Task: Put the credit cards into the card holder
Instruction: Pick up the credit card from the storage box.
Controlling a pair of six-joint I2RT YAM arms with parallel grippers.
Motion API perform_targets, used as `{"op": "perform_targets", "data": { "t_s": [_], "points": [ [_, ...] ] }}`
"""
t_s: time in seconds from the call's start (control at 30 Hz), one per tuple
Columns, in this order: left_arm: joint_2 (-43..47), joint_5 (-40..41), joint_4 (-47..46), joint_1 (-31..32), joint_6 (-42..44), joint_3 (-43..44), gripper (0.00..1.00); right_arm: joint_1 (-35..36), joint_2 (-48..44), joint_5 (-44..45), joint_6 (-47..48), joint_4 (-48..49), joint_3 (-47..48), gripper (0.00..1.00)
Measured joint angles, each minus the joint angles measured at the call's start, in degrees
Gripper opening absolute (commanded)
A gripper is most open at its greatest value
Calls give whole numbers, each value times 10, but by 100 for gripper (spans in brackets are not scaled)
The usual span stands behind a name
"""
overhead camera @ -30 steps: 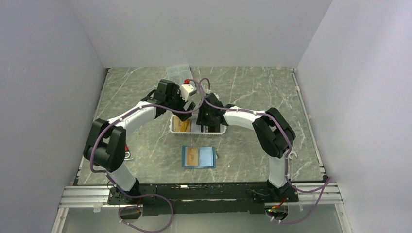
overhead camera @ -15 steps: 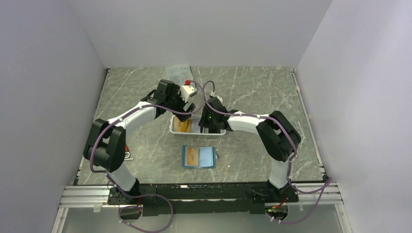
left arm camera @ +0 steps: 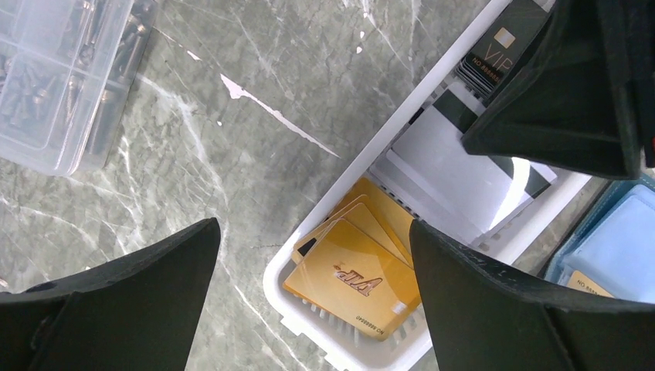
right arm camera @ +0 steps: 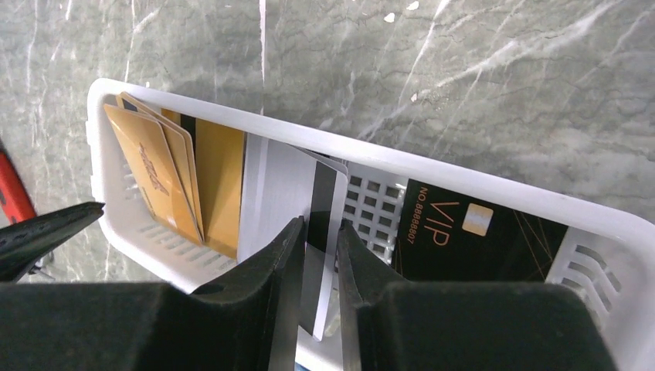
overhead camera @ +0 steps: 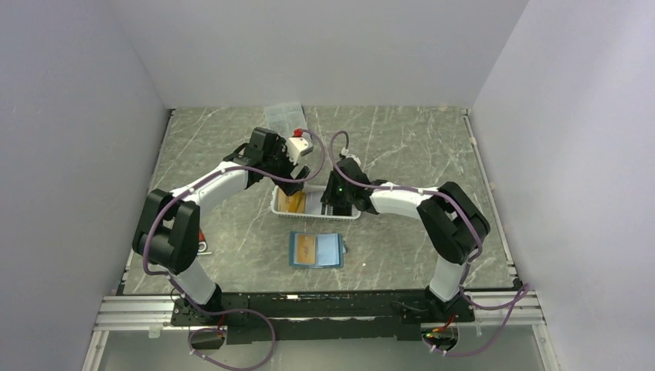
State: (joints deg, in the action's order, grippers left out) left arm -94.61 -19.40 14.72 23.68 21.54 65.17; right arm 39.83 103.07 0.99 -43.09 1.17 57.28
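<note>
Right end effector (right arm camera: 320, 229) straddles striped card (right arm camera: 324, 189) (in basket (right arm camera: 463, 180)).

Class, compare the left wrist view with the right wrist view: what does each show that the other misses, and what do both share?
Left wrist only: the clear compartment box, a corner of the blue card holder, and the left gripper wide open. Right wrist only: the right gripper with its fingers straddling a striped white card, plus a red object at the left edge. Both: the white basket, the gold cards and the black VIP card.
</note>
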Motion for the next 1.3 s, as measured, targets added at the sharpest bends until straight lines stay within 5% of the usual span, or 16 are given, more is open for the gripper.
{"op": "perform_targets", "data": {
  "t_s": [0.3, 0.47, 1.1, 1.3],
  "points": [
    [0, -17, 12, -16, -4, 1, 98, -11, -21, -52, 10, 39, -27, 12],
    [0, -32, 31, -23, -14, 13, 100, -11, -21, -94, 18, 68, -34, 0],
    [0, -220, 74, -64, -88, 46, 99, -43, -131, -182, 56, 105, -94, 0],
    [-6, -287, 55, -75, -118, 34, 82, -72, -174, -213, 45, 154, -144, 0]
  ]
}}
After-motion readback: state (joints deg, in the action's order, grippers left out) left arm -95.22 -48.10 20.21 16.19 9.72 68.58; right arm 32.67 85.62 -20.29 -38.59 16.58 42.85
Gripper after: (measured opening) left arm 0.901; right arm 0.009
